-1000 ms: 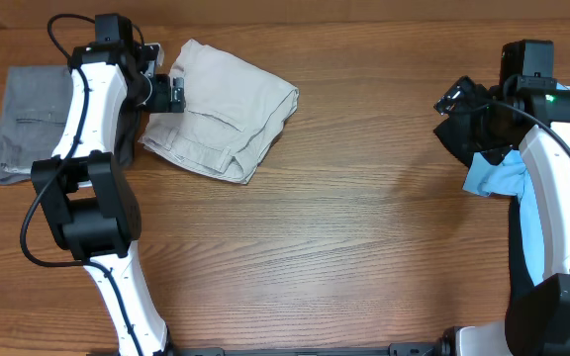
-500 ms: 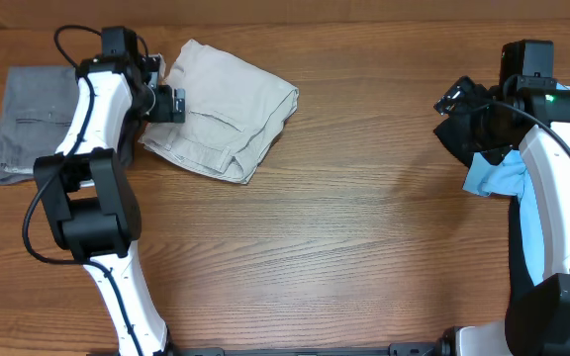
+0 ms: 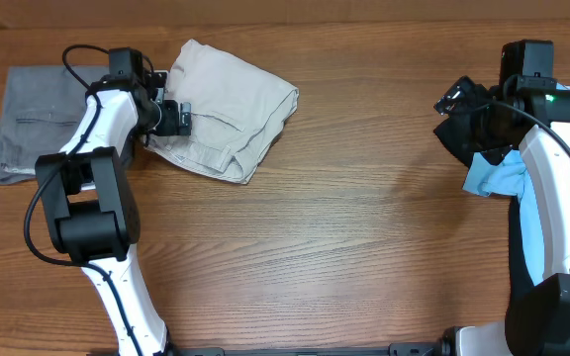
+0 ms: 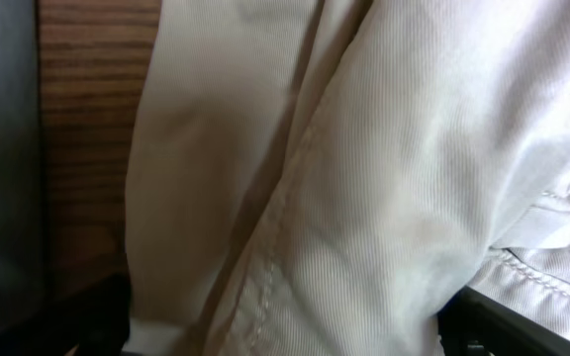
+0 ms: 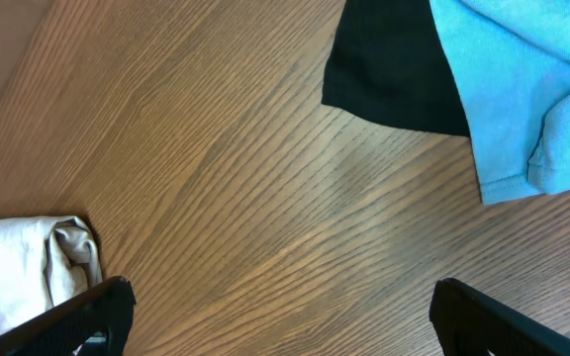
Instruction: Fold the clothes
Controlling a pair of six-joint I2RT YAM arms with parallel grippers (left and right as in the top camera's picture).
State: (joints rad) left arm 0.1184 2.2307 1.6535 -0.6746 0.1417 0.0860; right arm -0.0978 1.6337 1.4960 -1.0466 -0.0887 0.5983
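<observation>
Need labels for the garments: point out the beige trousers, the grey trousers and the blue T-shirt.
beige trousers [image 3: 231,109], overhead view, middle of the bundle
grey trousers [image 3: 33,124], overhead view, flat top panel
blue T-shirt [image 3: 495,177], overhead view, crumpled left edge

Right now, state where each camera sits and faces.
Overhead: above the table, looking straight down; left arm, right arm show, left pincer at beige trousers.
Left wrist: close over those trousers; own fingertips at bottom.
Right wrist: faces the table and blue T-shirt; own fingertips at bottom.
Shared: overhead and left wrist both show the trousers.
</observation>
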